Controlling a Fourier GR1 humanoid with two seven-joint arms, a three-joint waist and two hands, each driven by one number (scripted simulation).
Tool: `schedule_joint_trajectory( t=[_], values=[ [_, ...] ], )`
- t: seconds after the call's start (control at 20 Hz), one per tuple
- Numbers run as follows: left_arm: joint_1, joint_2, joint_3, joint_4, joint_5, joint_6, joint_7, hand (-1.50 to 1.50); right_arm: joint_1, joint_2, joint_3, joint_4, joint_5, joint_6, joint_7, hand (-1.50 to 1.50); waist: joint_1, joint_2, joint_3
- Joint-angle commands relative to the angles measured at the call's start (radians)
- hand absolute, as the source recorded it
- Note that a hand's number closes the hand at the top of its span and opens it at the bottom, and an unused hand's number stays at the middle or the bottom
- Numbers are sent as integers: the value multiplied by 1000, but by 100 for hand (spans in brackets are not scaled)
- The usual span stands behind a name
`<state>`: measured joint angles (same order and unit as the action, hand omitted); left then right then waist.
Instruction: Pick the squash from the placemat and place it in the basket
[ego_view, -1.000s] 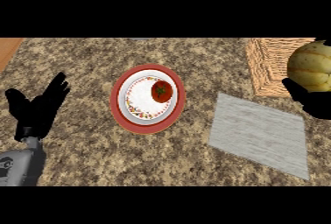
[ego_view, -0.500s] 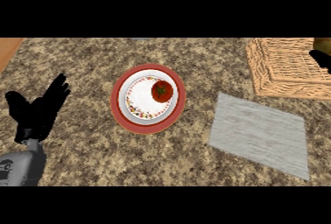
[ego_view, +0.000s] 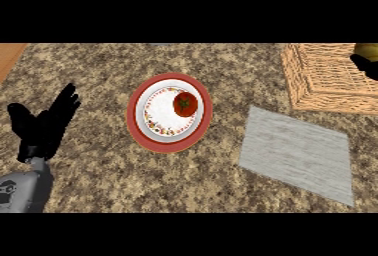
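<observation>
Head view: right hand (ego_view: 367, 66) at the right edge over the basket (ego_view: 325, 80), curled round the squash (ego_view: 366, 49). Left hand (ego_view: 44, 125) rests open at left. Placemat (ego_view: 299, 152) bare. Risk: letting go this near the edge could miss the basket. Squash mostly cropped; long axis unreadable.

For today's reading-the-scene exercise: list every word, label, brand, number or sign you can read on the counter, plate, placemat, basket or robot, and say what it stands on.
None can be read.
The plate has only a speckled pattern round its rim, no letters.
The placemat, basket and counter carry no writing.
The left forearm shows a small dark mark, too blurred to read.
</observation>
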<state>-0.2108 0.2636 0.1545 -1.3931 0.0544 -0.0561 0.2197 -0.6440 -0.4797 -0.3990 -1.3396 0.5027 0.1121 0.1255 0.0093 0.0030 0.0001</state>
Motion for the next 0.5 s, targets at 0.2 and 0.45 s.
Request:
schedule_joint_trajectory(
  t=[0.2, 0.45],
  values=[
    [32, 10, 21, -43, 18, -20, 7, 0, -113, -26, -30, 346, 45, -171, -93, -150, 11, 1, 0],
    [-22, -20, 2, 3, -15, 10, 12, 0, -109, -89, -58, 448, -46, -110, -284, -150, 0, 1, 0]
  ],
)
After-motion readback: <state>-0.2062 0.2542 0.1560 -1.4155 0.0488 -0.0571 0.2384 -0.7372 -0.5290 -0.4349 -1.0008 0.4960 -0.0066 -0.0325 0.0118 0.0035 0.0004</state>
